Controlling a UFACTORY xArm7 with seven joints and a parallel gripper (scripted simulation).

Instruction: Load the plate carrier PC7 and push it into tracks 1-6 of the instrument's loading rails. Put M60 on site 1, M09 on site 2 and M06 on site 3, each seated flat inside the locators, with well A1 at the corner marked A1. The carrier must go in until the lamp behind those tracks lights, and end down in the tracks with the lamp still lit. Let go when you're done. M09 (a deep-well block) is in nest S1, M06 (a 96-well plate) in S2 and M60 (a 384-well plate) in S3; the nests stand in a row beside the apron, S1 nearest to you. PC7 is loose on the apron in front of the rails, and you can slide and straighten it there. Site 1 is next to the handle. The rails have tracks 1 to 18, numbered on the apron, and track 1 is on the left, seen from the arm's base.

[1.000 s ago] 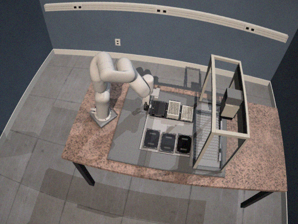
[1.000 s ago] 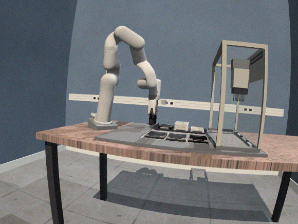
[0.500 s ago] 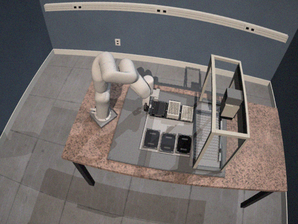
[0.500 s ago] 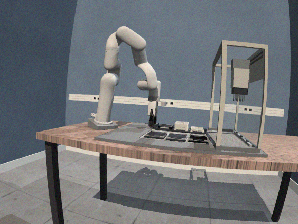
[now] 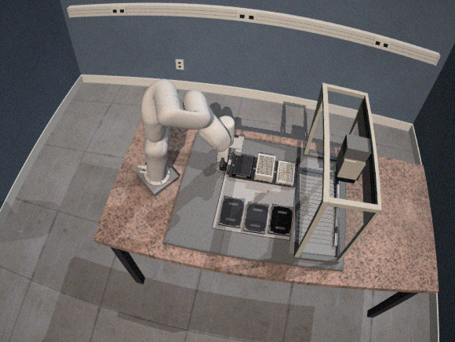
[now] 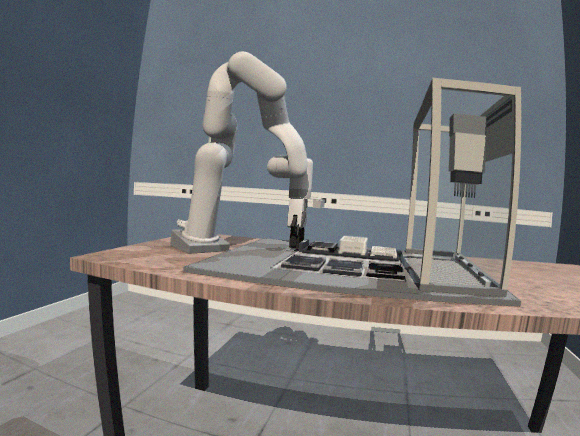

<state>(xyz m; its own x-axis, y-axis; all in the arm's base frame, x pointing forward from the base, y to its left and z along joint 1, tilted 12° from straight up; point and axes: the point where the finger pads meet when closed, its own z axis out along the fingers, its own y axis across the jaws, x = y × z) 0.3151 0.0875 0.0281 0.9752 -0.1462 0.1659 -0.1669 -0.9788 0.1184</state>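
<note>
The carrier PC7 [image 5: 255, 165] lies on the grey apron, its long side pointing at the rails. It carries three plates: a dark plate [image 5: 242, 165] at the handle end, a tall white deep-well block [image 5: 265, 167] in the middle, and a low white plate [image 5: 285, 172] nearest the rails. My gripper [image 5: 223, 164] is open and hangs low at the carrier's handle end. It also shows in the side view [image 6: 296, 241], fingers down close to the apron beside the carrier [image 6: 345, 253]. Whether the fingers straddle the handle I cannot tell.
Three dark nests [image 5: 256, 217] stand in a row beside the apron and look empty. The ribbed loading rails [image 5: 315, 212] lie under the tall beige instrument frame [image 5: 345, 157], where a pipetting head [image 5: 353, 157] hangs. No lit lamp shows.
</note>
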